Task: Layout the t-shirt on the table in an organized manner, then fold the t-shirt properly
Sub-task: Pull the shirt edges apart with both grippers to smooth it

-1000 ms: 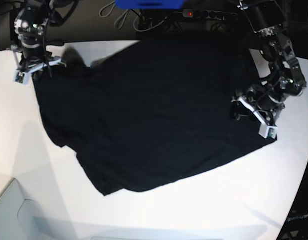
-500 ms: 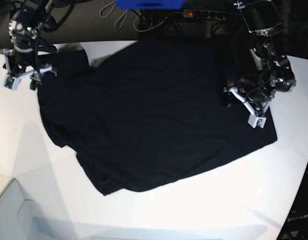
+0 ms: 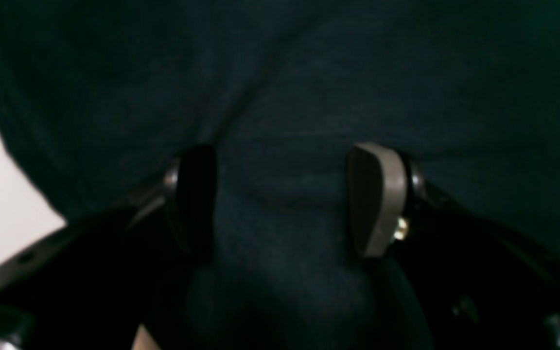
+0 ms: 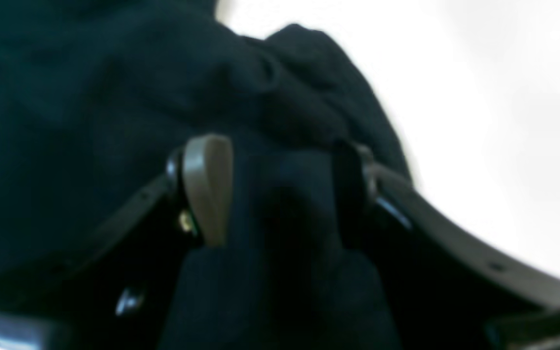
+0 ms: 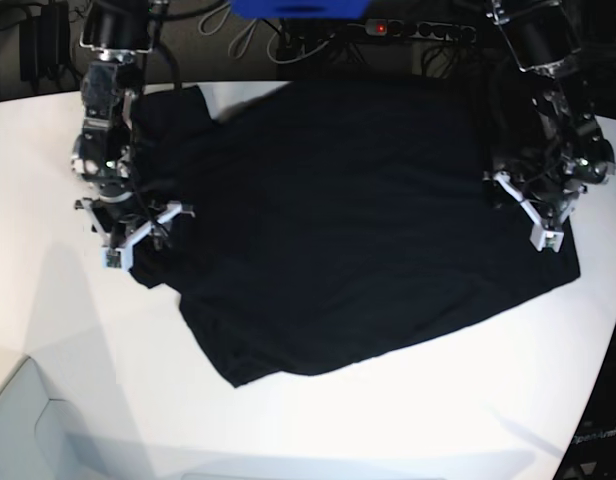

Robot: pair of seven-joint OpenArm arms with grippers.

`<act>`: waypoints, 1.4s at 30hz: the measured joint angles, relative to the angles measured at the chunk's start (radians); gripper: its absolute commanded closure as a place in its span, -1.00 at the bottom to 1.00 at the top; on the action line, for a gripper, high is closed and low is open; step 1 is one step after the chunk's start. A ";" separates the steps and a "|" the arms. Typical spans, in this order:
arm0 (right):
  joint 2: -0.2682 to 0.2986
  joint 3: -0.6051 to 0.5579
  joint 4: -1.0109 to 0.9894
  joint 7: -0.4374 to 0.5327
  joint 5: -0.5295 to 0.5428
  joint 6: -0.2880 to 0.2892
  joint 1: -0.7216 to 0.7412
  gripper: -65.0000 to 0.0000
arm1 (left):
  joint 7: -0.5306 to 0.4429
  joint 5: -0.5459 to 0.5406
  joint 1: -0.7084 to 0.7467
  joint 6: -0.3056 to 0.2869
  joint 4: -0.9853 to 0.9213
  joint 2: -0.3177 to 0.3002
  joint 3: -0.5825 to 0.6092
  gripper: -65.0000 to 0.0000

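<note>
Across the middle of the very large smooth white table (image 5: 318, 420) lies the plain black short-sleeved cloth t-shirt (image 5: 338, 220), spread fairly wide but skewed, its lower hem running slantwise toward the near side and its left part bunched. No label or patch shows from here.

At the shirt's left edge sits the right end effector (image 5: 131, 232); its wrist view shows the jaws standing apart with a raised fold of black cloth between the pads (image 4: 208, 187), and I cannot tell whether they press on it. At the shirt's right edge the left end effector (image 5: 536, 215) is likewise parted, cloth lying between its pads (image 3: 377, 199) with a gap on either side, so it looks unclamped, hovering over or resting on the fabric.

The step in hand seems to be laying the garment out. To do it well, each end effector should close on a single edge layer low at the side seam, not on a heaped fold, and the two should draw apart evenly so wrinkles run out without dragging the whole shirt sideways. The bunch on the left wants lifting and shaking flat first.

Room is uneven: bare table is plentiful near and to the left, while the shirt's right corner lies close to the curved right table edge, and the far edge, with cables (image 5: 318, 40) beyond, is just behind the collar side. Pulling nearward and leftward looks safer.
</note>
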 measured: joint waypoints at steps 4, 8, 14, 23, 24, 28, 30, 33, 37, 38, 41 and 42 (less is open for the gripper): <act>0.006 -0.008 -0.033 0.035 -0.002 -0.001 -0.018 -0.02 | 0.017 0.008 -0.044 0.012 -0.013 -0.020 -0.029 -0.28; 0.016 -0.093 0.001 0.085 -0.018 -0.021 -0.091 -0.02 | 0.020 0.018 -0.111 0.012 -0.013 -0.034 -0.034 -0.28; 0.014 -0.262 0.191 0.062 -0.016 -0.017 -0.282 -0.02 | 0.026 0.008 -0.182 0.012 -0.002 -0.024 -0.029 -0.28; 0.053 -0.241 0.385 0.010 -0.002 0.000 -0.278 -0.02 | 0.016 0.014 -0.106 0.011 0.000 0.033 -0.028 -0.28; 0.059 -0.228 0.386 0.005 -0.006 0.000 -0.259 -0.03 | 0.018 0.011 -0.083 0.012 0.000 0.033 -0.028 -0.28; 0.060 -0.198 0.350 -0.013 -0.003 0.000 -0.135 -0.03 | 0.001 0.008 -0.033 0.012 -0.017 0.028 -0.034 -0.28; 0.056 -0.196 0.292 0.003 -0.002 -0.002 -0.049 -0.03 | -0.010 -0.004 -0.027 0.010 -0.036 0.016 -0.035 -0.28; 0.056 -0.203 0.143 0.007 -0.003 -0.002 0.096 -0.03 | -0.035 -0.023 -0.029 0.002 -0.080 -0.013 -0.036 -0.28; 0.056 -0.201 -0.146 -0.002 -0.006 -0.003 0.291 -0.03 | -0.049 -0.021 -0.033 0.001 -0.095 -0.018 -0.038 -0.28; 0.055 -0.202 -0.214 -0.004 -0.008 -0.005 0.334 -0.03 | -0.053 -0.023 -0.028 0.000 -0.093 -0.019 -0.040 -0.28; 0.051 -0.202 -0.430 0.010 -0.001 -0.005 0.461 -0.04 | -0.061 -0.025 -0.020 0.001 -0.089 -0.020 -0.036 -0.28; 0.051 -0.202 -0.477 0.014 0.000 -0.005 0.488 -0.04 | -0.064 -0.029 -0.019 0.000 -0.089 -0.021 -0.037 -0.28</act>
